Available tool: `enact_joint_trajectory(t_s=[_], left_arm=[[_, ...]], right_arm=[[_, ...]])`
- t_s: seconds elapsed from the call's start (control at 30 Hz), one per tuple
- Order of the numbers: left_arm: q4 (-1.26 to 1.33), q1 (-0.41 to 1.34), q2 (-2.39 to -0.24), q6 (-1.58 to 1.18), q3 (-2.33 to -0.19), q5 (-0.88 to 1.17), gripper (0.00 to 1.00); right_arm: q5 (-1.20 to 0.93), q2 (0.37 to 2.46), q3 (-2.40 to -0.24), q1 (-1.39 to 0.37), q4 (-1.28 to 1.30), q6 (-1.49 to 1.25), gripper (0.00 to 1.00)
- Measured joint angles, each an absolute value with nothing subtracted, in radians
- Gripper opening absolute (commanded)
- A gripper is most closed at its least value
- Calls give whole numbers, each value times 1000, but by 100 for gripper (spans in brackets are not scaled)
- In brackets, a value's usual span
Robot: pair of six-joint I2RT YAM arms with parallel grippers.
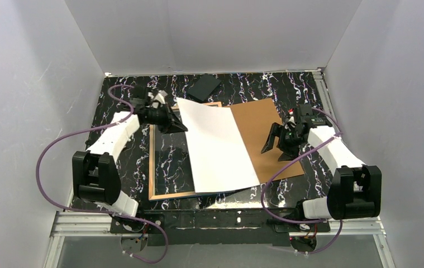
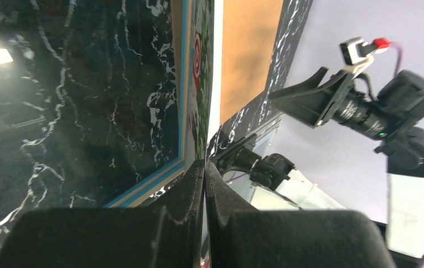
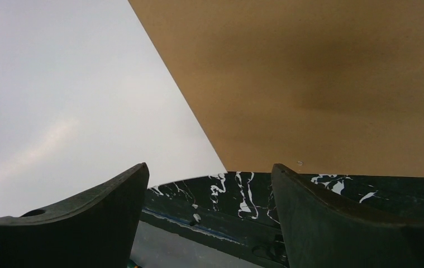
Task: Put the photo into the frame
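The frame (image 1: 151,162) lies flat left of centre, tan edge up, the marble table showing through its glass. The photo (image 1: 218,145) lies white back up across the frame's right part and onto the brown backing board (image 1: 265,131). My left gripper (image 1: 175,120) is shut on the photo's far left edge and lifts it slightly. In the left wrist view (image 2: 205,167) the photo (image 2: 201,84) shows edge-on, its printed side facing the frame's blue rim (image 2: 182,111). My right gripper (image 1: 274,146) is open and empty over the board's right part; its wrist view shows the photo's near corner (image 3: 75,95).
A small black slab (image 1: 205,87) lies at the back of the table. The backing board (image 3: 321,78) reaches towards the right arm. White walls close in the left, back and right sides. A metal rail (image 1: 226,220) runs along the table's near edge.
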State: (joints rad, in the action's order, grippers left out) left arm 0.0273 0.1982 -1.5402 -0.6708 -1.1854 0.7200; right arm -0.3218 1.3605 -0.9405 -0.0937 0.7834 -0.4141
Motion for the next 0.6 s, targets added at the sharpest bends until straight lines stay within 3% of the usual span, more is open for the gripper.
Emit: enact_joint_trajectory(t_s=[0.23,0.6], left_arm=[[-217,-9,-1564,-507,-1320,873,0],[-497,-176,-1599,-303,-1420,976,0]], right_arm=[[-337,1361,-941,-181,775,-418,89],[-340,1410,-942,-239,753,-424,89]])
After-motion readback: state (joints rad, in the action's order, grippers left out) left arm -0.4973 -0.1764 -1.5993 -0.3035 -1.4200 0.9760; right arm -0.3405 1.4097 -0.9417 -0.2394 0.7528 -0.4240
